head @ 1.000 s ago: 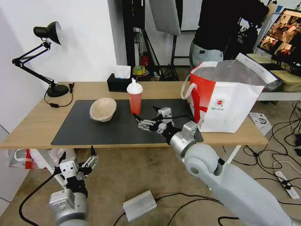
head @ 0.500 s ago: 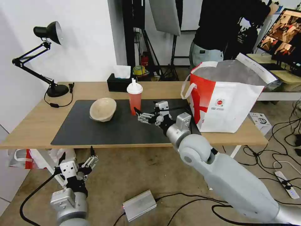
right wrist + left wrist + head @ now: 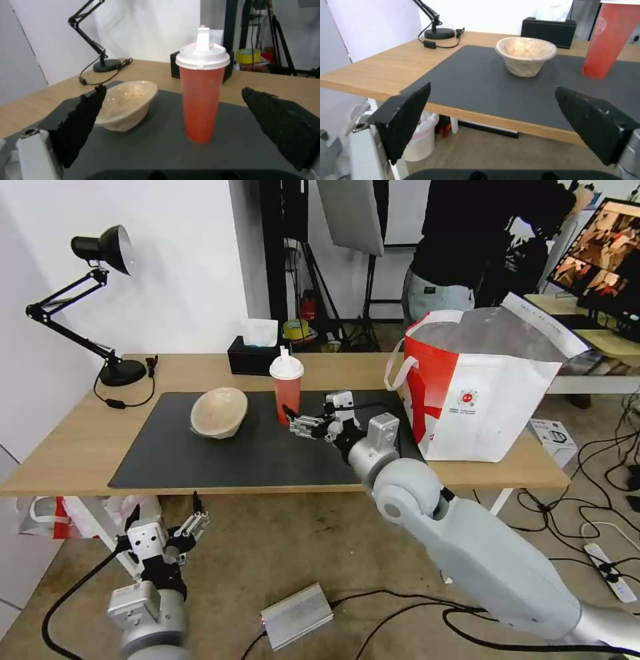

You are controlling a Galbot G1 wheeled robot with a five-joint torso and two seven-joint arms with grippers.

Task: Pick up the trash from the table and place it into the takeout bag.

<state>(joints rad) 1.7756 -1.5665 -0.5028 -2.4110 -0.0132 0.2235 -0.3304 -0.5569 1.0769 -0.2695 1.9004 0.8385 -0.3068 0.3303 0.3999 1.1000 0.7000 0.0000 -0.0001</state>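
A tall red drink cup (image 3: 287, 395) with a white lid stands on the dark grey mat (image 3: 200, 460) of the wooden table (image 3: 73, 447). Left of it lies a beige pulp bowl (image 3: 219, 411), upright on its base. My right gripper (image 3: 305, 415) hovers low over the mat just right of the cup, open; in the right wrist view the cup (image 3: 201, 100) stands ahead between its black fingers (image 3: 81, 120), untouched. The white and red takeout bag (image 3: 480, 393) stands open at the table's right end. My left gripper (image 3: 165, 510) is held open in front of the table's front edge, facing the bowl (image 3: 525, 56).
A black desk lamp (image 3: 100, 247) with its cable sits at the back left, and a black tissue box (image 3: 253, 357) stands behind the cup. A person stands behind the bag. Cables and a grey box (image 3: 297, 617) lie on the floor.
My right gripper has advanced toward the cup, moving left and farther over the mat. The left arm, cup, bowl and bag have stayed put.
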